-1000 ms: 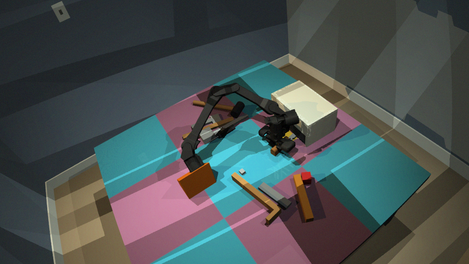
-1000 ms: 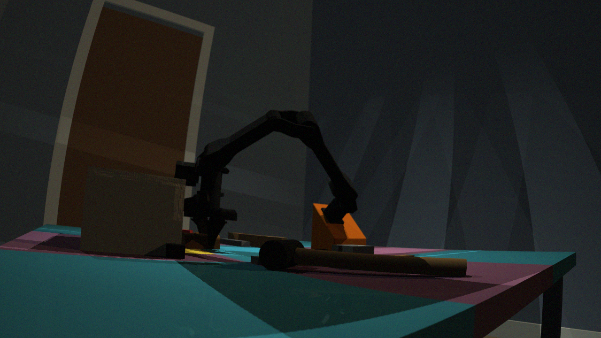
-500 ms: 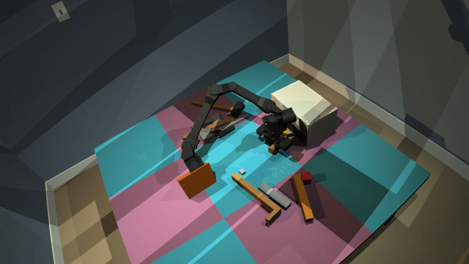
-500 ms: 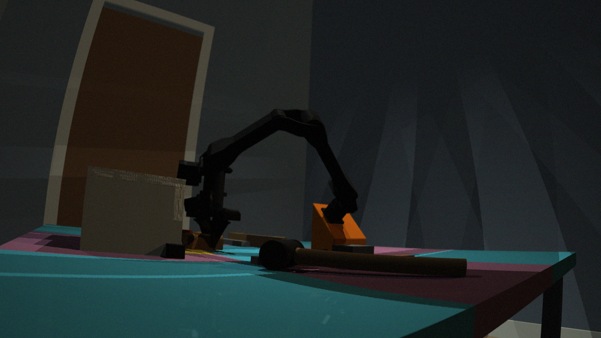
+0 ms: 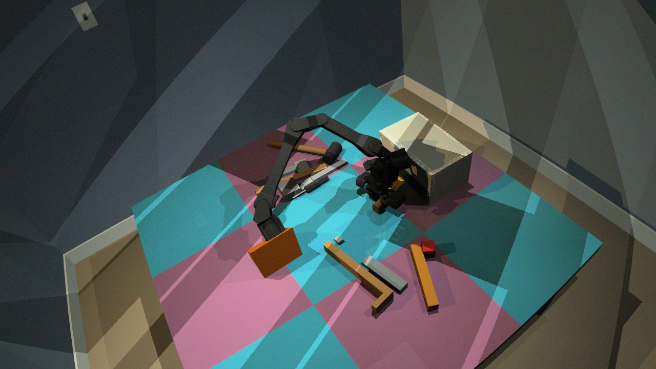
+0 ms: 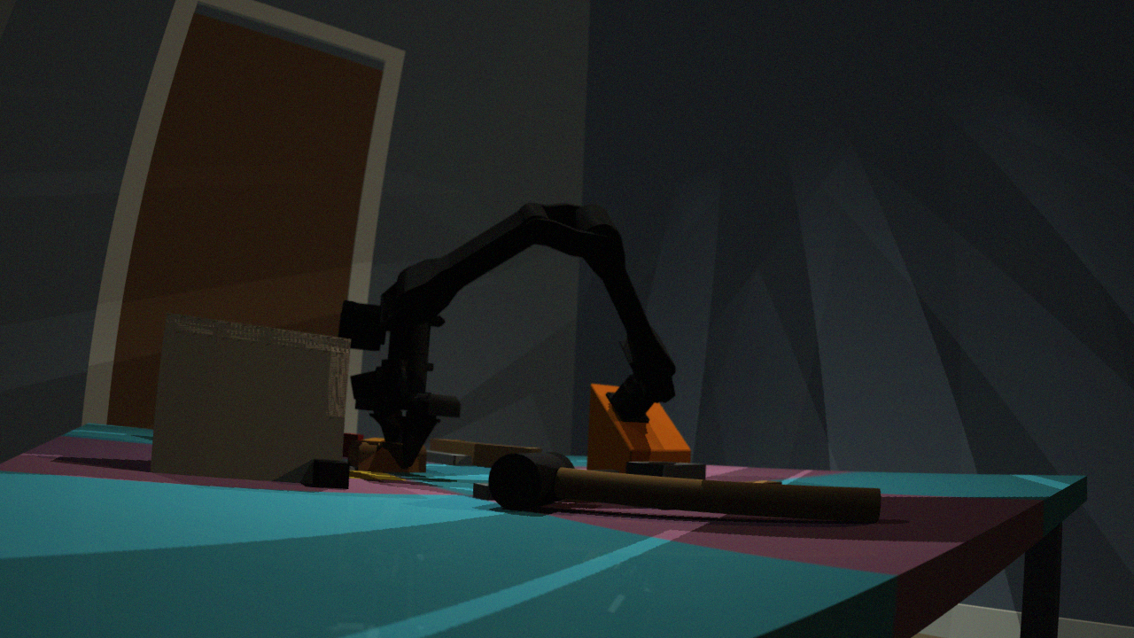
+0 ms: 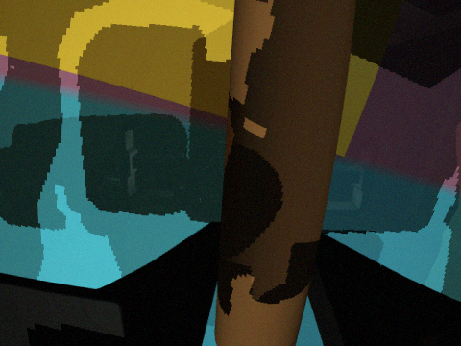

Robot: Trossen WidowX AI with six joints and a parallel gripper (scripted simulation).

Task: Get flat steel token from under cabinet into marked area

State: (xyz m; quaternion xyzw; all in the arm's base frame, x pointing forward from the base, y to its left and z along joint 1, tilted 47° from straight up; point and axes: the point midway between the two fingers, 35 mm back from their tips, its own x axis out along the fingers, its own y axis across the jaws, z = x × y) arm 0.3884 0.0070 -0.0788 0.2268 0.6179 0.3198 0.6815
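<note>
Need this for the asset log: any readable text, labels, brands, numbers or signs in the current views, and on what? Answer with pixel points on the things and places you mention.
None that can be read.
Cabinet [image 5: 451, 176] [image 6: 245, 404]: no lettering on the sides in view.
Orange base [image 5: 276, 254] [image 6: 609, 432]: none seen.
Wall plate [image 5: 90, 23]: no text made out.
Table [image 5: 220, 293] [image 7: 82, 259]: faint pale marks, too unclear to tell if they are text.
Arm: too dark to tell.

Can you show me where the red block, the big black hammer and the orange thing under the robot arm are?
Red block [image 5: 428, 247]: top view, its top.
Black hammer [image 6: 519, 480]: exterior view, its head.
Orange base [image 5: 278, 254]: top view, its sloping face.
</note>
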